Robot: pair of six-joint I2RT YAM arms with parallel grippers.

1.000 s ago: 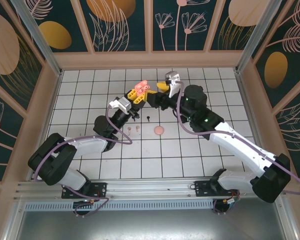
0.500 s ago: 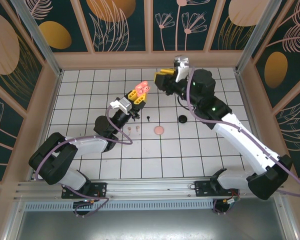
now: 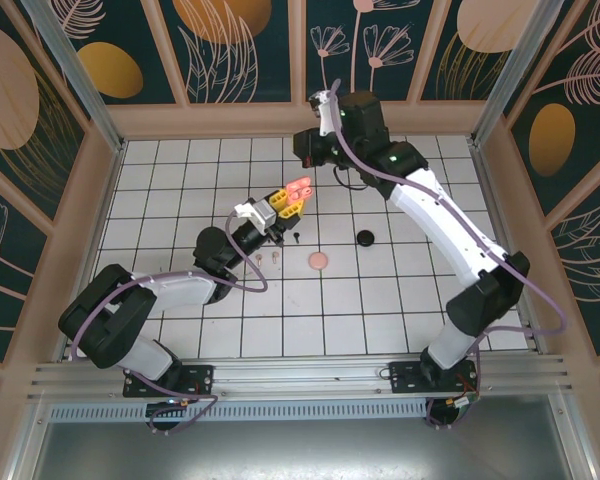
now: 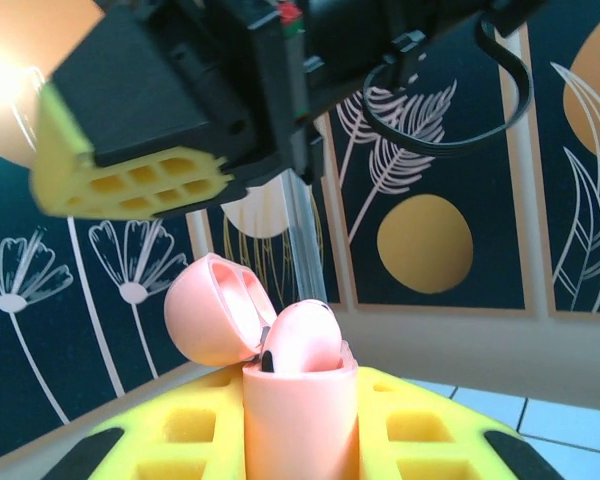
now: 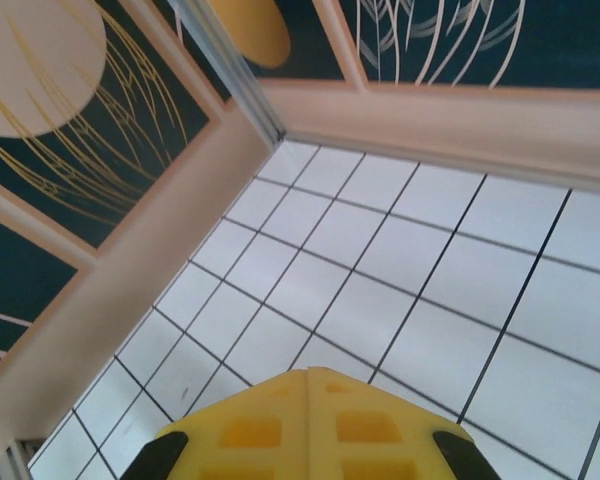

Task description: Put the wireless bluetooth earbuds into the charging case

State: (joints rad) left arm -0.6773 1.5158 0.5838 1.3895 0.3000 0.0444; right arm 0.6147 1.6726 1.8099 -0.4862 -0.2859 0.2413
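- While the left gripper (image 3: pixel 288 198) is clamped on the open coral charging case (image 4: pixel 300 420) and holds it up off the desk (image 3: pixel 400 300), the right gripper (image 5: pixel 308 400) has its fingers pressed together with nothing between them.
- From above, the right arm reaches high toward the back wall, well apart from the case.
- The left wrist view shows the lid (image 4: pixel 215 310) flipped back, and a rounded coral shape (image 4: pixel 305 335) rising from the body looks like 1 earbud seated there. Whether a 2nd is in, I cannot tell.
- On the desk lie 1 black earbud (image 3: pixel 296 237) just below the left gripper and 2 pale earbuds (image 3: pixel 261 257) side by side to its left.
- A pale pink round piece (image 3: pixel 319 260) and a black round piece (image 3: pixel 365 238) sit further right. They may be other cases, but they are too small to be sure.
- My reading is that the coral pair is partly or fully loaded, and the step in hand is pressing in what is there or shutting the lid.
- The next move calls for the right gripper to come to the case with its fingers shut and push the earbud in or the lid closed. The left gripper must keep the case upright and steady.
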